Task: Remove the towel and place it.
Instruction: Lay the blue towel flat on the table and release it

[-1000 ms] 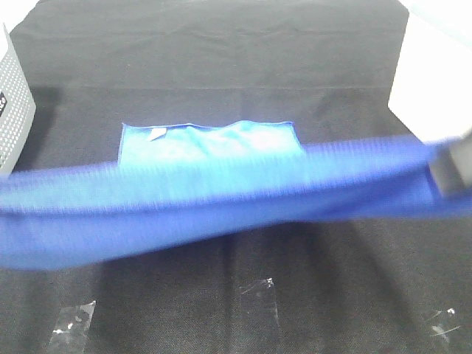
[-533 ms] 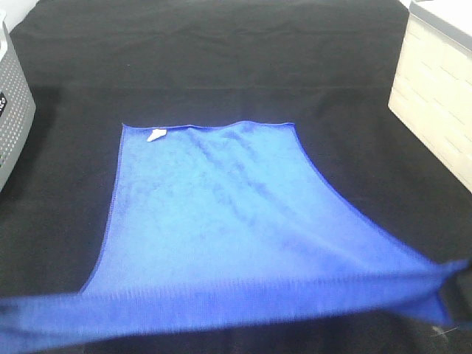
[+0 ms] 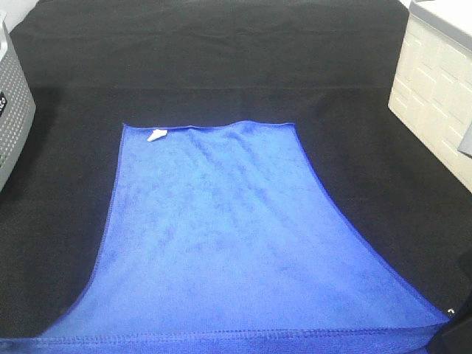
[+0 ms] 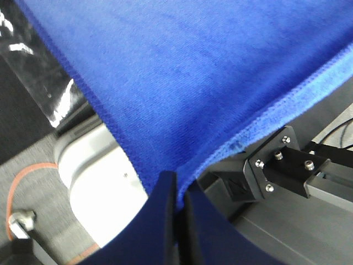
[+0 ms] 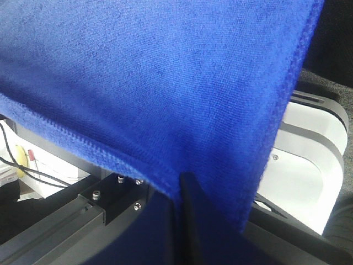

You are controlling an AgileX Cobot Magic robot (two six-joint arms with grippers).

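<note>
**Blue towel lies stretched across a black-draped table, gripped at both near corners**

The royal-blue microfibre towel [image 3: 221, 236] is rectangular with stitched edges and a small white tag [image 3: 156, 135] at its far left corner. It covers the middle of the black table covering [image 3: 221, 66] and reaches the table's near edge. The left gripper [image 4: 177, 190] has its jaws pressed together on the towel's hem at one near corner. The right gripper [image 5: 179, 190] pinches the hem close to the other. A grey perforated bin [image 3: 13, 110] stands at the table's left and a white brick-patterned box [image 3: 435, 96] at its right. Both are well apart from the towel, and their insides are hidden.
</note>
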